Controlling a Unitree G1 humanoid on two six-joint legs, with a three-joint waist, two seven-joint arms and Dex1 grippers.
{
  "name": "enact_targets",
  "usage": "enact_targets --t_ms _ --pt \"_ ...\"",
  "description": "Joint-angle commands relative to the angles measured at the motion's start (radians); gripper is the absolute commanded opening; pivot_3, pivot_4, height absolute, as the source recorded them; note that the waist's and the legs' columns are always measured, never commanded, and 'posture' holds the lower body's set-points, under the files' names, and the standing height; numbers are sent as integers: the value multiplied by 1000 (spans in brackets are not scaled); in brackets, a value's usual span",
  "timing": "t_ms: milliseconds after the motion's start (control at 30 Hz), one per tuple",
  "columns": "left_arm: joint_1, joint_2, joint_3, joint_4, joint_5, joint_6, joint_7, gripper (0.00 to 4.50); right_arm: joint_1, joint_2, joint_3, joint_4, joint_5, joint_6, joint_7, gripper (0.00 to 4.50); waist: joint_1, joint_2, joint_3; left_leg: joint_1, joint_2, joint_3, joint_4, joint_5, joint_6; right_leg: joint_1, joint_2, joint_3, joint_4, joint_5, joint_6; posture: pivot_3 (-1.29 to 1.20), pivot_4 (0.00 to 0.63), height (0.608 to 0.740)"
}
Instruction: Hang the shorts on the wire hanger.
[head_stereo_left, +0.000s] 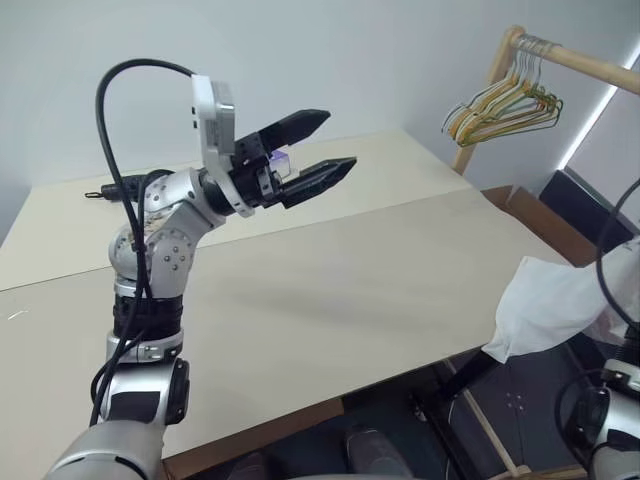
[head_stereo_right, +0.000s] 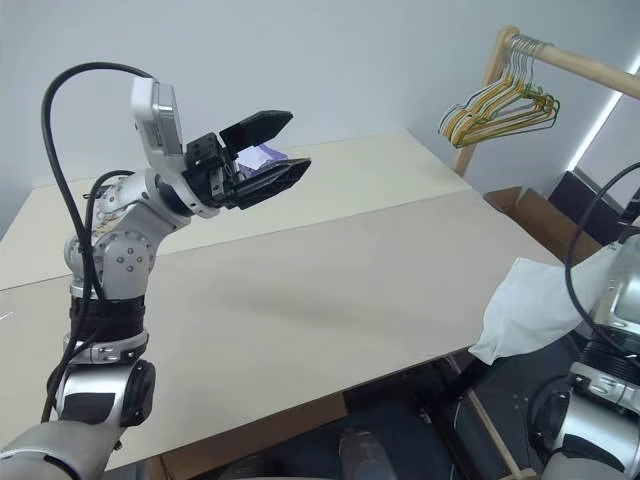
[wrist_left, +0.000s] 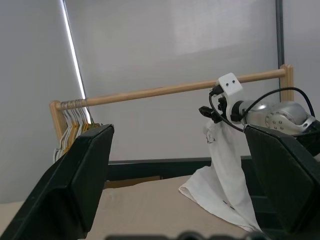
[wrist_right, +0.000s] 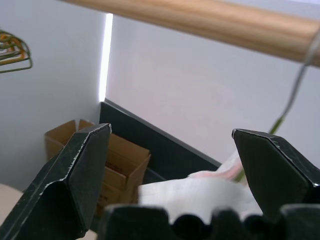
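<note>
Left gripper (head_stereo_left: 322, 150) raised above the beige table (head_stereo_left: 330, 300), pointing toward the robot's right, its two black fingers spread apart with nothing between them; a small purple-white box (head_stereo_right: 262, 155) sits on the far tabletop behind it. Right gripper (wrist_right: 175, 165) has its fingers wide apart too, clamped on nothing, aimed up toward the wooden rail (wrist_left: 170, 90) of the clothes rack. The shorts (head_stereo_left: 555, 305), white thin cloth, hang off the table's right edge near the right arm, draping down below table level; in the left wrist view they hang as a long white drape (wrist_left: 225, 175) just under the right wrist. In the right wrist view, gathered white cloth with a pinkish edge (wrist_right: 210, 187) lies just past the fingers. A thin olive-grey wire (wrist_right: 295, 87), seemingly the wire hanger, runs down from the rail to the cloth; whether the shorts rest on it I cannot tell. A bunch of yellow and pale hangers (head_stereo_left: 505, 105) hangs at the rail's far end. Cardboard boxes (wrist_right: 112, 165) stand on the floor by the wall.
</note>
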Motion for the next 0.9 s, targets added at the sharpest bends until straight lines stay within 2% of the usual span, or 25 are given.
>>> enact_targets --t_ms 33,67,167,233,333,533,667,900 --pt "5 30 26 -30 14 -22 15 4500 3 0 32 -65 -34 -192 7 4463 9 0 0 0 0 0 0 0 0 0 0 0 0 0 0 -129 9 740" --pt "14 37 28 -34 18 -27 17 4500 1 5 46 -65 -19 -251 38 4463 11 0 0 0 0 0 0 0 0 0 0 0 0 0 0 -129 9 740" --pt "76 56 30 -63 60 -71 32 4500 12 6 124 -98 82 -407 285 4463 10 0 0 1 0 0 0 0 0 0 0 0 0 0 0 -106 5 740" --pt "126 88 25 -74 99 -93 26 4500 13 11 163 -142 202 -360 469 4463 10 0 0 1 2 0 0 0 0 0 1 0 0 0 -1 -96 3 740" --pt "224 177 16 -81 171 -142 -25 4500 8 -15 271 -166 298 -329 735 4463 17 0 0 1 3 -2 0 0 0 0 3 0 0 1 -2 -62 0 740" --pt "438 314 55 -147 235 -205 -63 4500 -77 -5 446 -127 406 -271 1104 4463 66 -1 1 0 4 -2 -1 0 0 -1 1 -2 0 1 -2 20 0 740" --pt "543 355 99 -219 225 -186 -47 4500 -117 13 532 -69 394 -288 1250 4463 126 -2 2 -2 5 -2 -1 0 0 -3 0 -5 0 1 -3 72 0 740" --pt "650 355 137 -294 242 -190 13 4500 -157 57 577 5 348 -325 1311 4463 234 -2 2 -6 5 7 -2 -1 -1 -10 -2 -8 1 0 -17 129 0 740"
